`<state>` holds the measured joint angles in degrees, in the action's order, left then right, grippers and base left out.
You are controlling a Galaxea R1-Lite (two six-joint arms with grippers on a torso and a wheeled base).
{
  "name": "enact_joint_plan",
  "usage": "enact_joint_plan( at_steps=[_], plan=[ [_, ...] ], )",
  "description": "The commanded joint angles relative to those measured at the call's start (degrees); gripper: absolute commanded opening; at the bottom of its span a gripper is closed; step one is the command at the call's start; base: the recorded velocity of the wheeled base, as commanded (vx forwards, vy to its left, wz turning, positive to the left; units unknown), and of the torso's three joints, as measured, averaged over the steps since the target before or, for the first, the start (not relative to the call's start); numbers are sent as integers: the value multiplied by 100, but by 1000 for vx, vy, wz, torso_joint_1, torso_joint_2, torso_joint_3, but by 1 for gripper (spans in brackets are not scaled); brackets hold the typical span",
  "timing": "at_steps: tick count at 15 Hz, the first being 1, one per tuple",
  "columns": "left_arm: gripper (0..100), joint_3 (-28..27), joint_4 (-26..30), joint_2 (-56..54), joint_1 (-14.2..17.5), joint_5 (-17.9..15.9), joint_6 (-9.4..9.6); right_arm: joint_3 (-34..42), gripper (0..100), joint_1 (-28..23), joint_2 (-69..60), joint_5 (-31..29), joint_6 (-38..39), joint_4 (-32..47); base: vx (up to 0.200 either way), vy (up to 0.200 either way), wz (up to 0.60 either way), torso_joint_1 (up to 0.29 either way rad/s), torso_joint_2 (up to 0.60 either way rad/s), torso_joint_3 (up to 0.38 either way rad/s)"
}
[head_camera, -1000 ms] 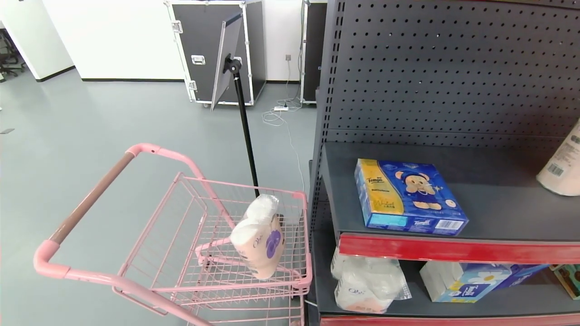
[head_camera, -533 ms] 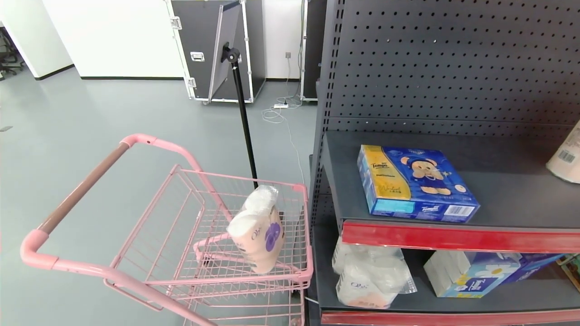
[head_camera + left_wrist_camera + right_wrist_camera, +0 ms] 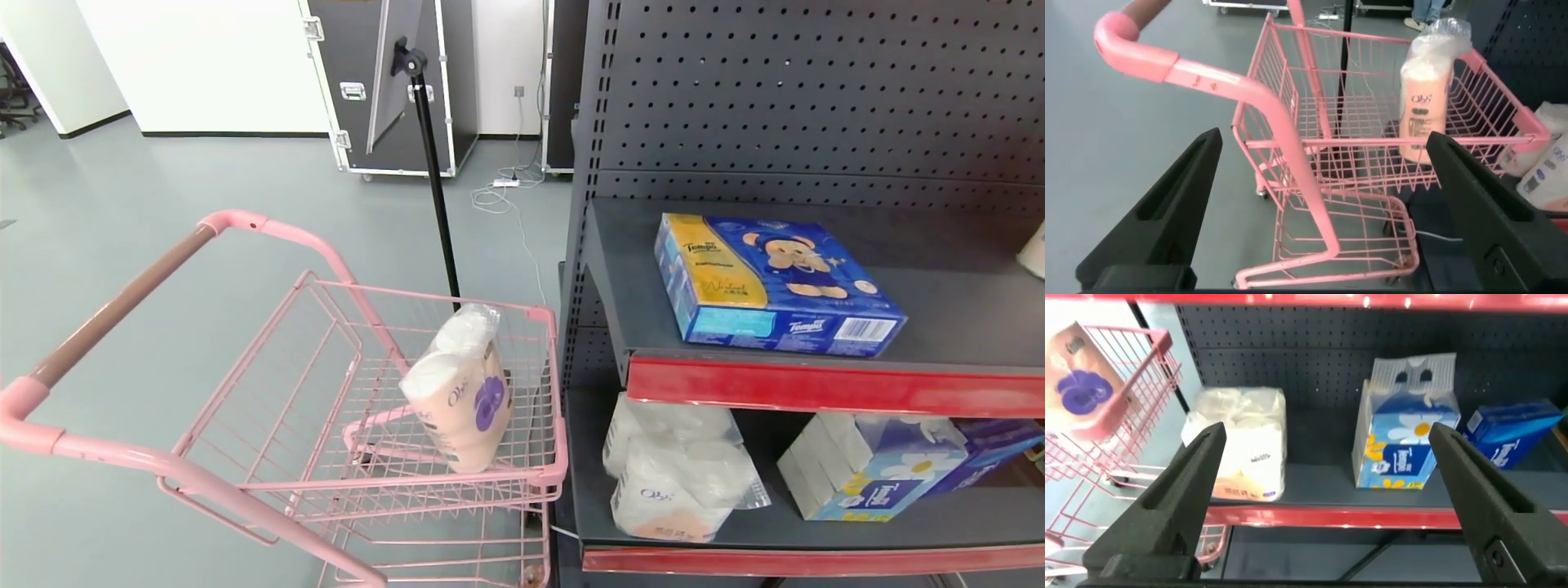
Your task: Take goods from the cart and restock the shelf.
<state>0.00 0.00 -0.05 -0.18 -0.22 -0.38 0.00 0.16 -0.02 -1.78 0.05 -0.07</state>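
Peach-wrapped roll pack, purple mark, clear film bunched at top. Stands upright in pink cart basket, corner nearest shelf. Roll count possibly two; unclear.
Left gripper: fingers spread, empty, over cart.
Right gripper: spread, empty, facing lower shelf with white roll pack and flowered tissue pack.
Head view adds blue tissue box on upper board.

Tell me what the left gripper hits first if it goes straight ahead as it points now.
Most likely the pink cart: its handle frame crosses right ahead of the open left gripper. The roll pack inside stands farther back, off to one side. Depth is unclear.
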Motion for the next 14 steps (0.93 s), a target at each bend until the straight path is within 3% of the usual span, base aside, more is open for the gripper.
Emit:
enact_joint_plan(
  at_steps=[1, 8, 11, 12, 13, 14],
  plan=[
    [100, 0, 0, 5, 1, -4, 3, 0, 100, 2, 2, 2, -5, -1, 0, 0, 0, -173, 549, 364],
    [100, 0, -9, 14, 1, -57, 29, 0, 100, 2, 2, -7, -5, -1, 0, 0, 0, -140, 518, 372],
    [100, -176, -44, 66, -8, -453, 73, 0, 100, 2, 2, 2, -5, -1, 0, 0, 0, -84, 393, 313],
    [100, -1441, -35, 1235, -193, -664, -358, 0, 100, 2, 2, 2, -5, -1, 0, 0, 0, -22, 154, 110],
    [100, -2918, -35, 2703, -289, -743, -1439, 0, 100, 2, 2, 2, -5, -1, 0, 0, 0, -12, 85, 66],
    [100, -3560, -44, 3521, -307, -795, -1518, 0, 100, 2, 2, 11, -14, -1, 0, 0, 0, -2, 56, 41]
  ],
)
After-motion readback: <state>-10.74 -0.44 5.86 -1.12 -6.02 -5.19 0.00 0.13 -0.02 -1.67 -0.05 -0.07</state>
